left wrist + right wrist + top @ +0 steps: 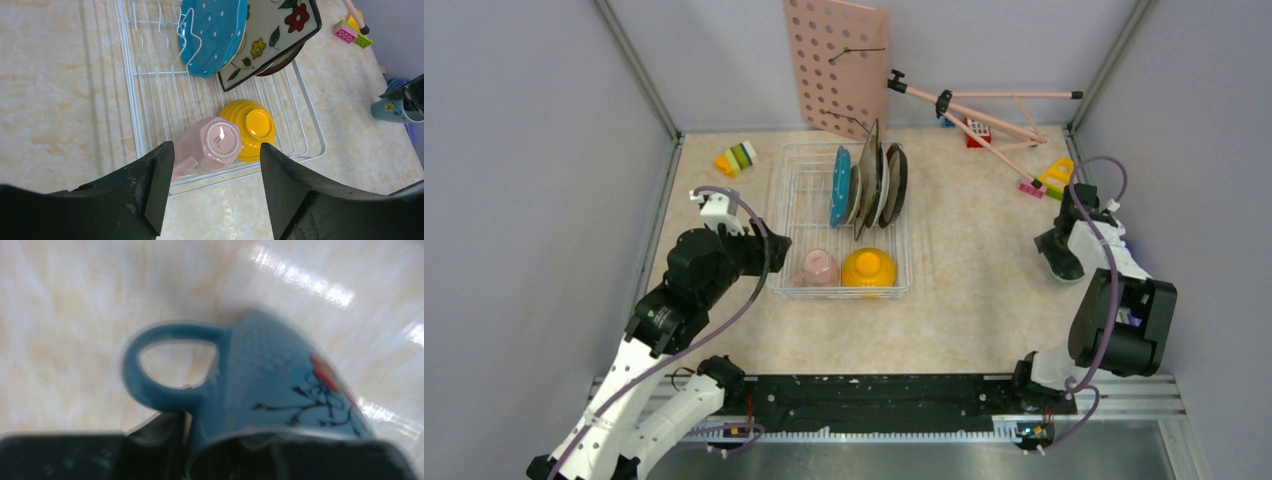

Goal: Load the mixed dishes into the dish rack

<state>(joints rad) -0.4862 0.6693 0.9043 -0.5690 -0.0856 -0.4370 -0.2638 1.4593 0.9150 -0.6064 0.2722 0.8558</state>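
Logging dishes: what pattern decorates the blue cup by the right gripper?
The blue cup shows dark branches, orange flower; right wrist view.

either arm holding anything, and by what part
Right gripper holds the small blue cup by its rim, beside the handle; left gripper holds nothing, jaws open.

The top camera is looking down from above the near edge over the whole desk [964, 300]. The left wrist camera is facing right across the dish rack [165, 100], sharing it with the top view. The right wrist camera is hugging the small blue cup [280, 380].
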